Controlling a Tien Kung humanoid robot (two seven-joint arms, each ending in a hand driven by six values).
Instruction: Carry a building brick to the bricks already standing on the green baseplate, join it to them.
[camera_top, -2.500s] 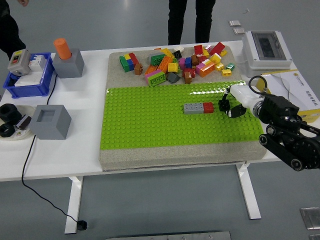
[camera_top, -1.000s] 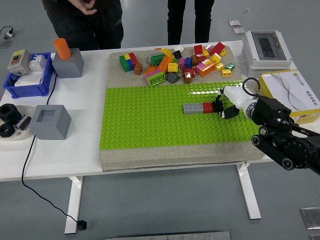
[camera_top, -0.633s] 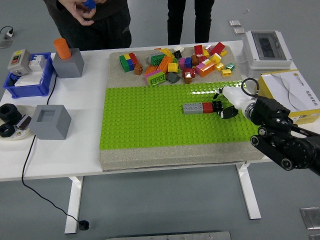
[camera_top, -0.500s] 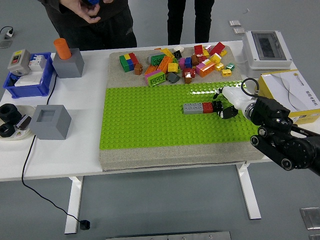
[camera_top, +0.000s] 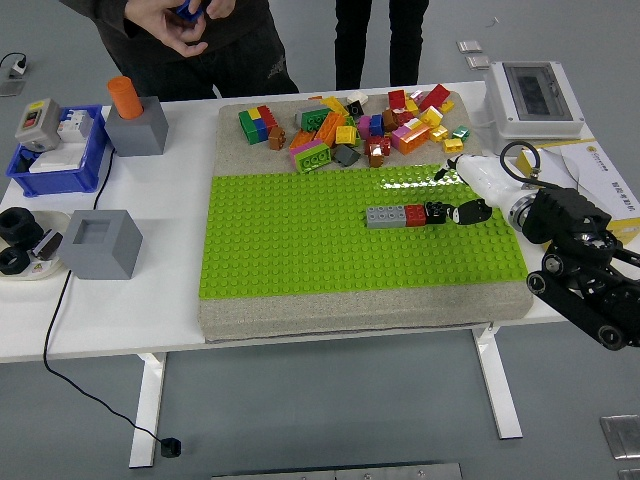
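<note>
On the green baseplate (camera_top: 300, 240) a row of joined bricks stands: a grey brick (camera_top: 385, 216), a red brick (camera_top: 415, 215) and a small black brick (camera_top: 436, 212) at its right end. My right hand (camera_top: 462, 208), white with black fingers, hovers just right of the black brick. Its fingers are loosely spread and hold nothing, with a narrow gap between them and the brick. The right arm comes in from the right edge. My left arm does not show.
A pile of loose coloured bricks (camera_top: 350, 125) lies behind the baseplate. A white electrical box (camera_top: 535, 95) and a yellow-white carton (camera_top: 600, 185) sit at the right. Grey blocks (camera_top: 100, 243), an orange cylinder (camera_top: 125, 97) and a blue bin (camera_top: 60, 160) stand at the left. A person's hands at top left hold a blue thing (camera_top: 190, 10).
My right hand set the black brick against the red one, let go and pulled back to the right. A person has stepped in at top left, holding a blue thing.
</note>
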